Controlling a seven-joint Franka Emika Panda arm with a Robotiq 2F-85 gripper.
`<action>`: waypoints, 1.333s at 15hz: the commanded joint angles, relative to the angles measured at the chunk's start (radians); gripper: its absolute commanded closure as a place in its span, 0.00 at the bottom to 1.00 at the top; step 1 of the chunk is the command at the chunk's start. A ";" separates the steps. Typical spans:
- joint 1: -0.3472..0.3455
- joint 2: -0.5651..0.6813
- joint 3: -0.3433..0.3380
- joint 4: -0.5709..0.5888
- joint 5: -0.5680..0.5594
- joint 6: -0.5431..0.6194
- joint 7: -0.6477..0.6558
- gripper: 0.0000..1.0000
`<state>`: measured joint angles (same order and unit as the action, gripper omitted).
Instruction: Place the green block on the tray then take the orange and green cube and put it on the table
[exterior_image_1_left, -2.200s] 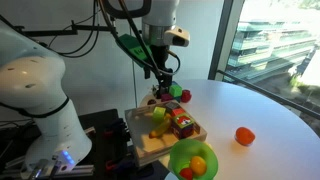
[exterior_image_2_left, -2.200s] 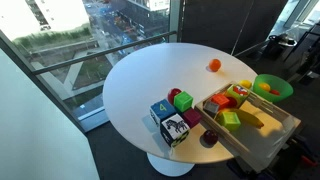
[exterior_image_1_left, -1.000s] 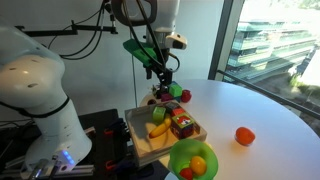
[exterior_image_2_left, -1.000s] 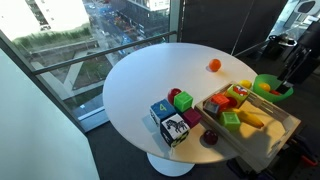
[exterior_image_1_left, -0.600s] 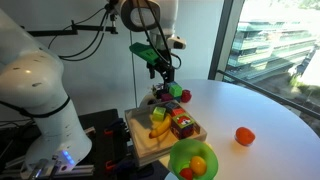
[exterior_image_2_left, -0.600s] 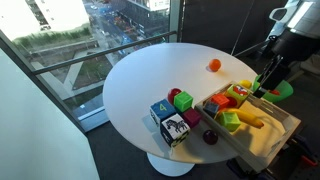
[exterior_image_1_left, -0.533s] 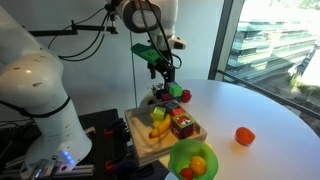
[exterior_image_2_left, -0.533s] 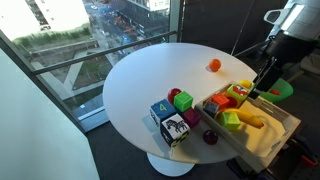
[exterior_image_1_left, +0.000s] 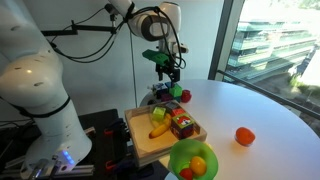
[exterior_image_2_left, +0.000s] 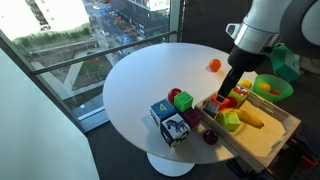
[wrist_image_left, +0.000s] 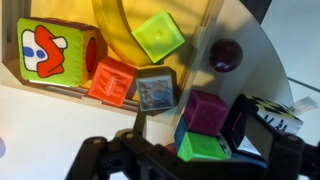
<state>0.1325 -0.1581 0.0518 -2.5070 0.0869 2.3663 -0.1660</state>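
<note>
Fingers (wrist_image_left: 248, 120) spread, hovering at the tray (exterior_image_2_left: 268, 140) rim close to the green block (exterior_image_2_left: 184, 101) on the table (exterior_image_2_left: 140, 80).

- table (exterior_image_2_left: 140, 80): white top, smooth, soft sheen.
- tray (exterior_image_1_left: 148, 151): pale wood, matt.
- bowl (exterior_image_1_left: 177, 152): lime-green, glossy, looks like plastic.
- orange and green cube (wrist_image_left: 55, 52): embossed faces, slight shine.
- robot arm (exterior_image_1_left: 35, 90): white shell, glossy.

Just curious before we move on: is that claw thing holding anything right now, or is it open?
Gripper: open, holding nothing; the green block lies below it, not grasped.
</note>
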 joint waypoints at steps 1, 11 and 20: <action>-0.011 0.132 0.039 0.132 -0.079 -0.023 0.117 0.00; 0.023 0.350 0.068 0.353 -0.138 -0.068 0.219 0.00; 0.069 0.436 0.057 0.435 -0.163 -0.050 0.336 0.00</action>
<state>0.1899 0.2520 0.1179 -2.1138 -0.0362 2.3293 0.0961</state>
